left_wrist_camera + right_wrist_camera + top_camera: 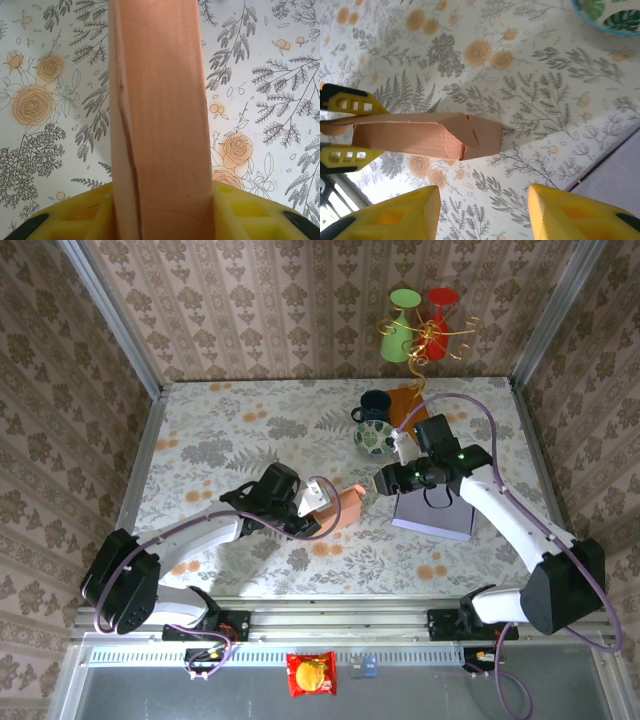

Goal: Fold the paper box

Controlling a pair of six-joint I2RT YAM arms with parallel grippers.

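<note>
Paper box is clamped across its body by the left gripper and held over the worktop, already formed into a sleeve. Just beyond its free end, the right gripper is seen half open, nothing held; the end flap looks lapped over but not seated, so closing is judged unfinished.

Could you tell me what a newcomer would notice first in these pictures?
The salmon paper box over the middle of the table draws the eye first, clamped at one end by the left hand. The right hand faces its free end, open and gripping nothing. At the back, green and red cups on a gold stand add the brightest colour.
</note>
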